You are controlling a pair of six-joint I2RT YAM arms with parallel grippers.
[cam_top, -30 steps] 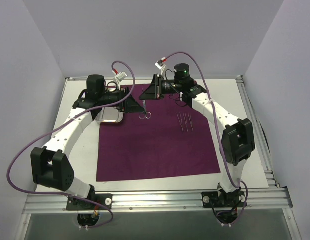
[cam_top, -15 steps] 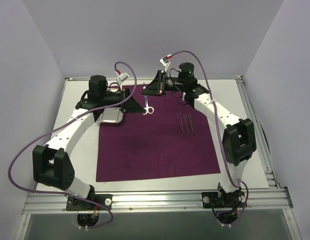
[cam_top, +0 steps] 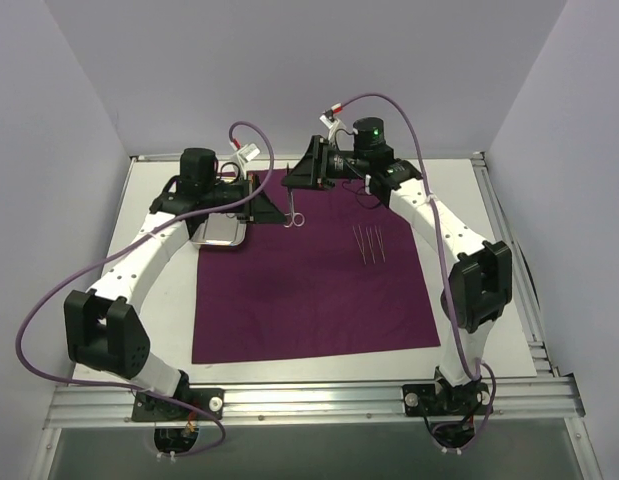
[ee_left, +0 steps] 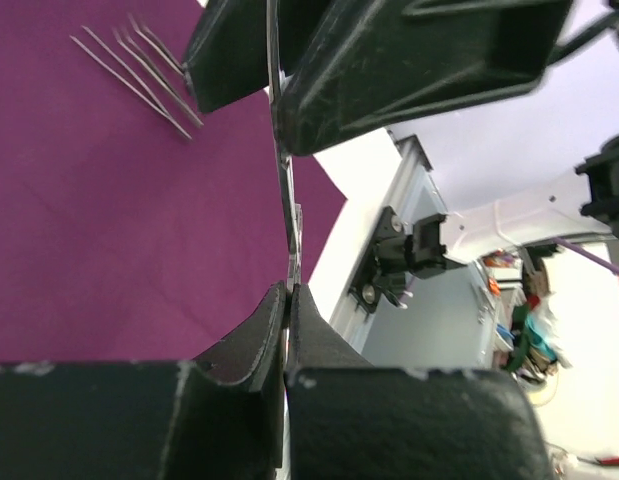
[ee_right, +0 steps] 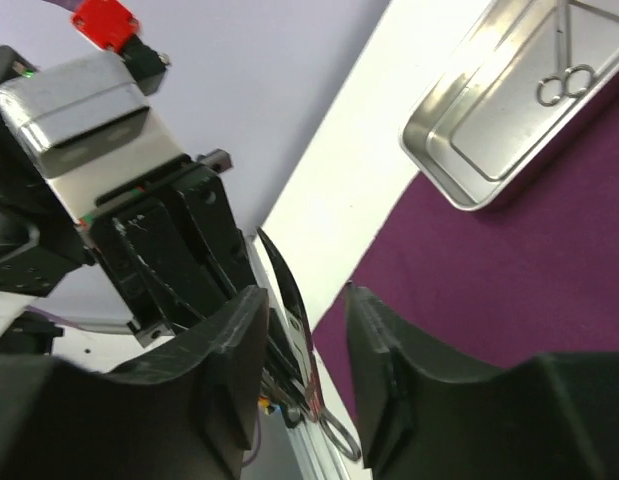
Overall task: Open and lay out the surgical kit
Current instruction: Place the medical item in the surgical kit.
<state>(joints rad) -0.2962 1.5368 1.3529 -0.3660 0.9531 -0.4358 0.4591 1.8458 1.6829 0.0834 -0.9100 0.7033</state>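
Note:
The magenta-purple cloth (cam_top: 309, 290) lies spread flat on the table. Ring-handled scissors (cam_top: 292, 212) hang above its far edge, rings down. My left gripper (cam_top: 272, 200) is shut on their blade; in the left wrist view its fingers (ee_left: 259, 330) pinch the thin steel scissors (ee_left: 284, 200). My right gripper (cam_top: 301, 178) faces it with jaws open around the same scissors (ee_right: 299, 330), right gripper (ee_right: 307, 295). The steel tray (cam_top: 217, 233) sits at the cloth's far left corner, tray (ee_right: 459, 170), with another pair of scissors (ee_right: 561, 82) inside. Slim tweezers (cam_top: 369, 243) lie on the cloth, tweezers (ee_left: 134, 65).
White table (cam_top: 159, 300) borders the cloth on both sides. Aluminium rails (cam_top: 509, 260) frame the table edges, with grey walls around. Both arms meet over the far middle of the cloth.
The scissors rose off the cloth in the right gripper. The left gripper closed on their blade, and the right gripper's jaws have just opened.

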